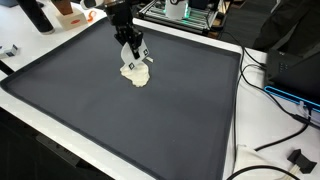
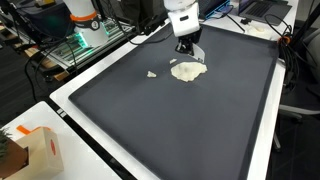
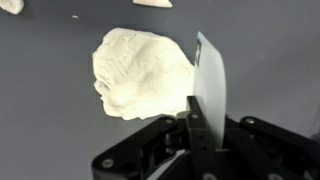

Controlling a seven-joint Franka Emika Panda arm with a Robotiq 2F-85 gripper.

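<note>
A pale lump of dough point(image 3: 140, 70) lies on the dark mat point(image 1: 150, 120), toward its far side in both exterior views. My gripper point(image 3: 203, 125) is shut on a thin white flat blade point(image 3: 211, 85) that stands on edge just right of the dough, close to its side. In the exterior views the gripper point(image 1: 133, 55) point(image 2: 189, 50) hangs right over the dough point(image 1: 135, 73) point(image 2: 187, 71), with the blade's tip at the lump. A small scrap of dough point(image 2: 151, 73) lies apart on the mat; two scraps point(image 3: 10, 5) point(image 3: 152, 3) show at the wrist view's top edge.
The mat sits on a white table point(image 1: 250, 150). Black cables point(image 1: 285, 110) and dark equipment point(image 1: 295, 60) crowd one side. An orange and white box point(image 2: 40, 150) stands off the mat's corner. Electronics and clutter point(image 2: 85, 35) line the far edge.
</note>
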